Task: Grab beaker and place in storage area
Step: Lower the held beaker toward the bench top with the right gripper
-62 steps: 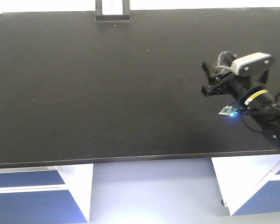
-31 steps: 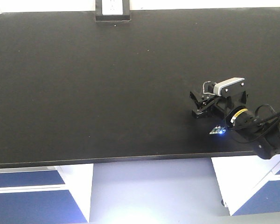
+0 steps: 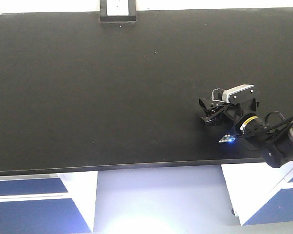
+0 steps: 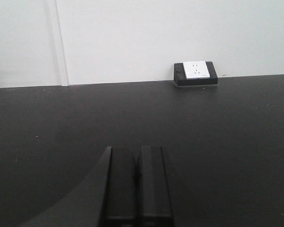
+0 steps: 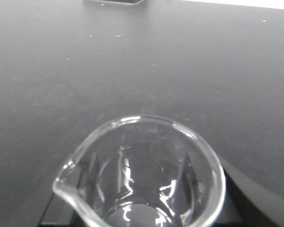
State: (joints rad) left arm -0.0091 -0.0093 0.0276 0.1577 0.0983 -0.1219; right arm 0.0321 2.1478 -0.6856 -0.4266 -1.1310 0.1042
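The clear glass beaker [image 5: 138,124], spout to the left, fills the lower half of the right wrist view. My right gripper [image 5: 143,201] is shut on the beaker, a dark finger pressing each side of the glass. In the front view that gripper [image 3: 205,111] is low over the right part of the storage area [image 3: 112,87], the wide matte-black bench top; the glass itself is hard to make out there. My left gripper [image 4: 137,153] is shut with nothing in it, well above the same black top [image 4: 236,127], and it does not show in the front view.
A black-framed white socket box [image 3: 118,10] sits at the bench's rear edge against the white wall [image 4: 132,38]. The bench's front edge [image 3: 136,167] runs just below the right arm, with white and blue cabinets [image 3: 34,200] beneath.
The right arm came down and toward the bench's front edge with the beaker, mostly in the first half second; since then it has barely shifted.
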